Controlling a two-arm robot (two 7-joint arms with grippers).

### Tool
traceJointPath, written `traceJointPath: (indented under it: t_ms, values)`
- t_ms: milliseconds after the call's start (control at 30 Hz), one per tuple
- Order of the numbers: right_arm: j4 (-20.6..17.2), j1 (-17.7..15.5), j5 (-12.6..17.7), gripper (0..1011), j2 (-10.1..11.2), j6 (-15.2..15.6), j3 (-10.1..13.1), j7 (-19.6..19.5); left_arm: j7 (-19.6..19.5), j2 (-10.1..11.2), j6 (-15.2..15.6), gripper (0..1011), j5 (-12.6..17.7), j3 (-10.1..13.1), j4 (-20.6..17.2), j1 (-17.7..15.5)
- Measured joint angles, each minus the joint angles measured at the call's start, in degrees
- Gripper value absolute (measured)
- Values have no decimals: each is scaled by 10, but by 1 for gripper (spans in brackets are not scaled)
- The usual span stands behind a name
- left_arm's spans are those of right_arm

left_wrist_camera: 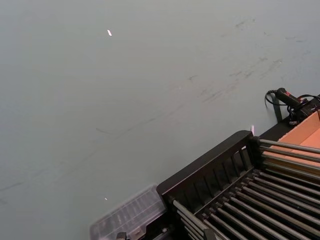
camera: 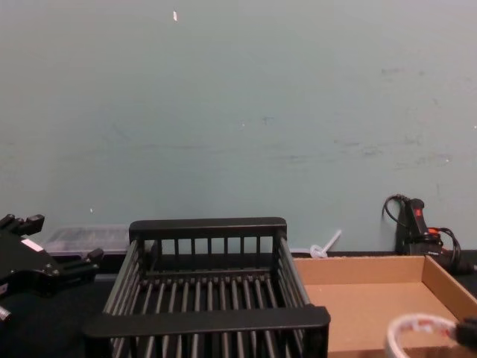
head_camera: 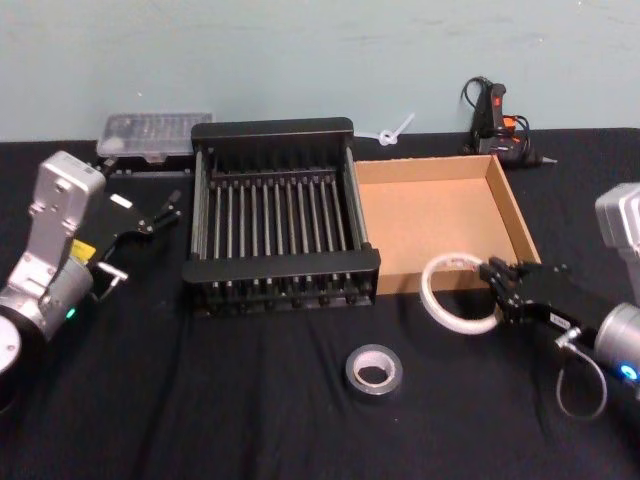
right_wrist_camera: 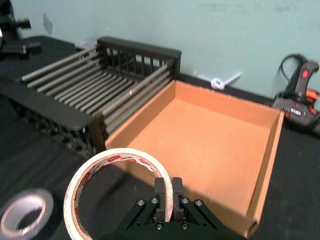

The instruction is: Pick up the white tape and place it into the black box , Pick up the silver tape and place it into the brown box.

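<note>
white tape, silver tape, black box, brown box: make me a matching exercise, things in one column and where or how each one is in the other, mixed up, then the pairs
Things:
1. white tape
2. silver tape
3. black box
4. brown box

States:
A. lying flat on the black table cover, in front of both boxes
B. shallow cardboard tray on the robot's right, nothing inside
C. held off the table in the right gripper, at the tray's near edge
D. slatted crate to the left of the tray, nothing inside

Pairs: 1-C, 2-A, 3-D, 4-B
</note>
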Motion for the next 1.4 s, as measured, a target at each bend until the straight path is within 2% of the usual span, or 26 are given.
traceJointPath:
  t_ms: [633, 933, 1167, 1400]
  values:
    - [50, 113, -41, 95, -44, -1, -44, -1, 0, 0, 0, 1001, 0, 0, 0, 0]
    - [96, 181, -72, 95, -75, -1, -77, 11, 0, 0, 0, 1001, 0, 0, 0, 0]
    - [127, 217, -88, 95, -96, -4, -97, 20, 0, 0, 0, 1001, 0, 0, 0, 0]
    - [170, 257, -104, 95, -127, -15, -121, 31, 0, 0, 0, 1001, 0, 0, 0, 0]
